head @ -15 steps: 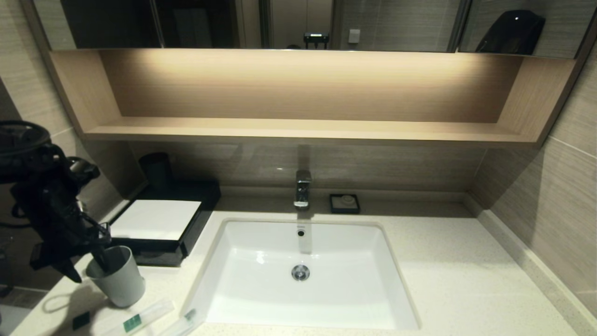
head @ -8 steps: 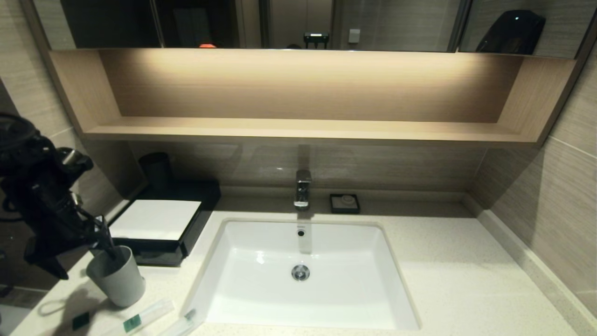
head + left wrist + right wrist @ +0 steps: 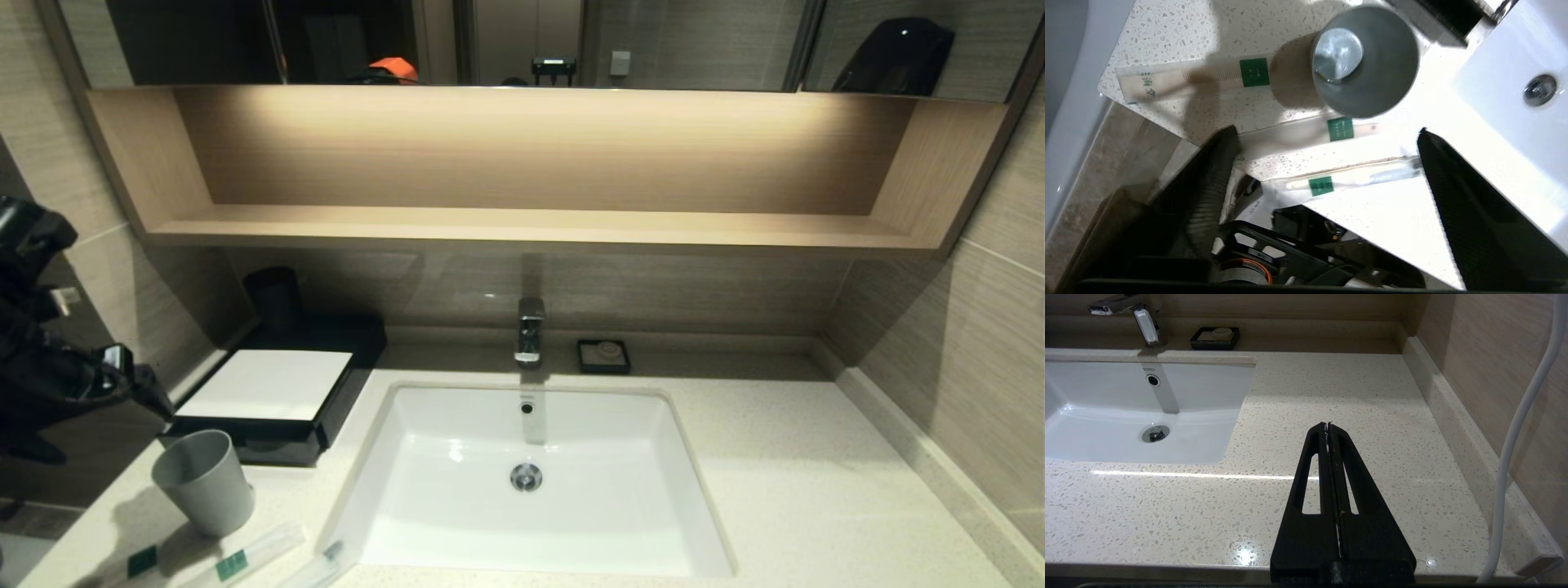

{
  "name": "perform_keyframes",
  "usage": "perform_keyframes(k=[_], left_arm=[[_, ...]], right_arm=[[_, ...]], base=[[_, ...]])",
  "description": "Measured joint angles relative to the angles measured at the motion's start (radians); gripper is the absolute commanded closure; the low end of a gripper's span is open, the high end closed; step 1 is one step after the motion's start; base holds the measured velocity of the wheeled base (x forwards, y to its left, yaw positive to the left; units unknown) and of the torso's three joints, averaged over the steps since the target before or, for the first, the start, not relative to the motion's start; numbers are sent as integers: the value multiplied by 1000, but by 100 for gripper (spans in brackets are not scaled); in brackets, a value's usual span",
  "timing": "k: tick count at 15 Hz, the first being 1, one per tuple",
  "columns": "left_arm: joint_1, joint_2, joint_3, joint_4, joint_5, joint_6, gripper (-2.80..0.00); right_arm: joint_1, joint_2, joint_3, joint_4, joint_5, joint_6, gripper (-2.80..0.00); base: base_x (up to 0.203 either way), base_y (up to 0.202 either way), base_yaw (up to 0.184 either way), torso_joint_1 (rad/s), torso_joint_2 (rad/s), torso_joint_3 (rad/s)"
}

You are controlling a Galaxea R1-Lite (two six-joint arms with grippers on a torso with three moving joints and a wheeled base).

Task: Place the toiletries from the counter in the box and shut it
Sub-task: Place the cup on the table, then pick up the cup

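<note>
Pale cream speckled stone counter [image 3: 784, 490] is surrounding your white rectangular sink [image 3: 531, 482], which is reading "TOTO" under the tap. Left of the sink, the low black box [image 3: 277, 400] with a white top panel is sitting closed. In front of it, the light grey cup [image 3: 204, 482] is standing empty, with slim clear-wrapped toiletries [image 3: 1347, 179] bearing green square labels lying beside it. Your left gripper [image 3: 1327, 163] is hovering above them, fingers apart, holding nothing. Your right gripper [image 3: 1329, 428] is resting pressed together over the counter right of the sink.

A lit wooden shelf [image 3: 531, 220] runs beneath dark mirrored cabinets [image 3: 196, 41]. Beige striped tiles [image 3: 980, 327] cover the walls. A chrome faucet [image 3: 529, 331] stands behind the white sink [image 3: 457, 523].
</note>
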Motion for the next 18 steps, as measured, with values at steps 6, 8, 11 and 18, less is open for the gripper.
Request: perform_keyframes(k=[6,8,11,18], left_arm=[[-6,-324,675,-573,12,185,0],[-7,-415,820,-769,8,221,0],[-8,-496,936,-857,-38,232,0],[-9,-477,1123,-1073,-67,234,0]], right_arm=[[0,0,0,0,0,0,0],[0,0,0,0,0,0,0],[0,0,0,0,0,0,0],[0,0,0,0,0,0,0]], base=[[0,0,0,0,0,0],[0,0,0,0,0,0],[0,0,0,0,0,0],[0,0,0,0,0,0]])
